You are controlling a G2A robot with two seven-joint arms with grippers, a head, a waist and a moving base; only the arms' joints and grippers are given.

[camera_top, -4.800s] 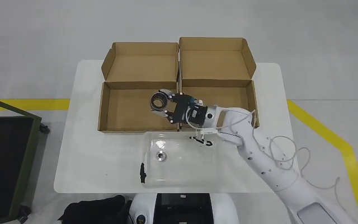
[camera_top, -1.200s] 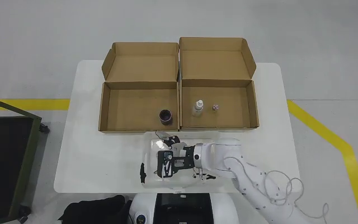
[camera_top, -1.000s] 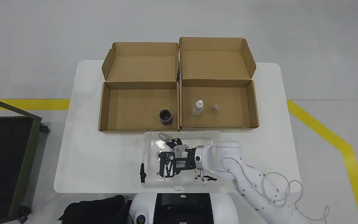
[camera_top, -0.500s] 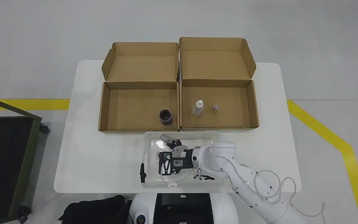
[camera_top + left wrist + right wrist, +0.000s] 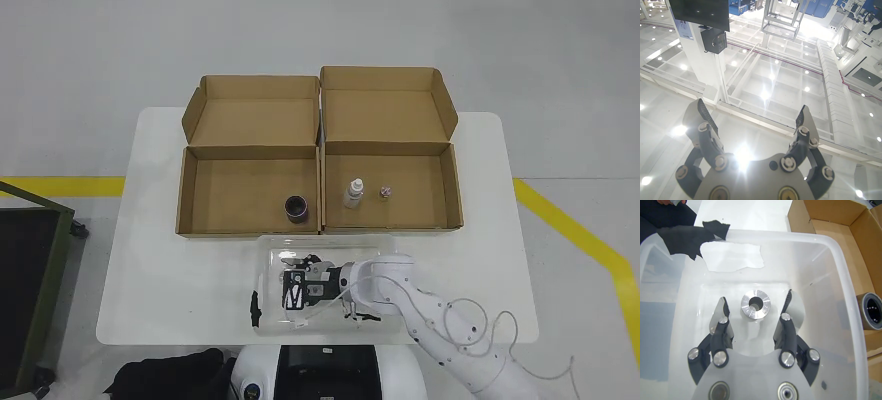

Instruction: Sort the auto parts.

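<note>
A silver metal ring [image 5: 755,307] lies on the floor of the clear plastic bin [image 5: 846,275]. My right gripper [image 5: 757,297] is down inside the bin, open, one finger on each side of the ring and not touching it. From above, the right gripper [image 5: 291,287] sits in the left half of the bin [image 5: 330,243] and covers the ring. A dark cylindrical bearing [image 5: 297,208] stands in the left cardboard box [image 5: 215,190]. The right cardboard box [image 5: 425,195] holds a small white bottle [image 5: 354,190] and a tiny part [image 5: 385,190]. My left gripper [image 5: 752,103] is open and empty, pointing at a ceiling.
Both boxes sit side by side behind the bin, lids folded back. A torn black strip [image 5: 687,241] hangs on the bin's rim beyond the ring. The bearing [image 5: 869,313] shows past the bin's wall. Bare white table [image 5: 170,270] lies left of the bin.
The right gripper earlier held the dark bearing over the left box; the bearing now stands there. The gripper came back into the bin and settled lower around the ring.
</note>
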